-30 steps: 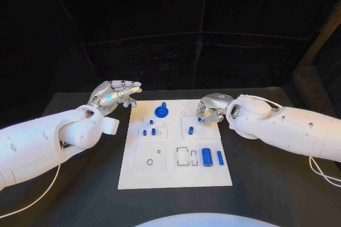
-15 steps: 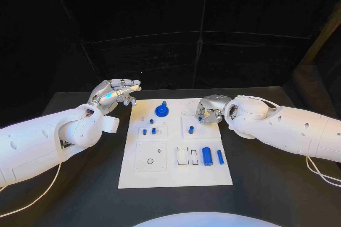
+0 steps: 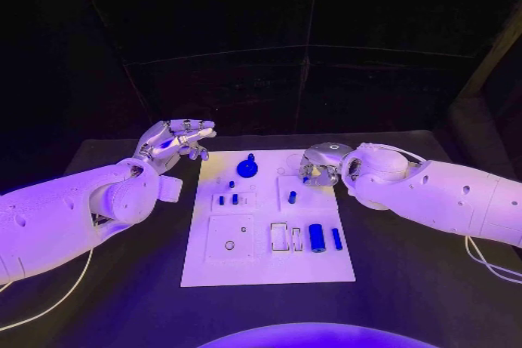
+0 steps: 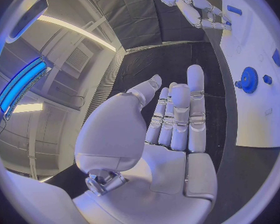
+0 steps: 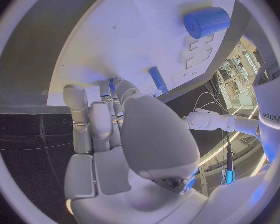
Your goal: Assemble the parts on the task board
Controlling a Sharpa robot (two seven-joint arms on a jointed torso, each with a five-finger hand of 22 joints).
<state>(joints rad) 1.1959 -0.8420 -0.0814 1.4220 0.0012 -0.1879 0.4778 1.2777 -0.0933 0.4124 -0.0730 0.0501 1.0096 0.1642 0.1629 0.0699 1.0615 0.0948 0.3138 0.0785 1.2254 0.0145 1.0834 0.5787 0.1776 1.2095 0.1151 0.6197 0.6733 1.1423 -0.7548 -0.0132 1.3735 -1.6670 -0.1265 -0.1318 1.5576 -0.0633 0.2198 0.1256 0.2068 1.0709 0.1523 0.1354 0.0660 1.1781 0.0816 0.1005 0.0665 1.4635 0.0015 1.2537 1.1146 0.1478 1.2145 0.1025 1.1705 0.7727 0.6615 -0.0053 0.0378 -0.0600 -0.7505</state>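
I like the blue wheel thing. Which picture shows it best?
The left wrist view: the blue wheel lies near the white board's far edge, seen whole with its teeth clear. The head view shows it smaller, from above. The right wrist view shows other blue parts.

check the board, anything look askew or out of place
Nothing stands out. The board lies square on the table, and the blue parts, like the gear and cylinder, sit tidily on it.
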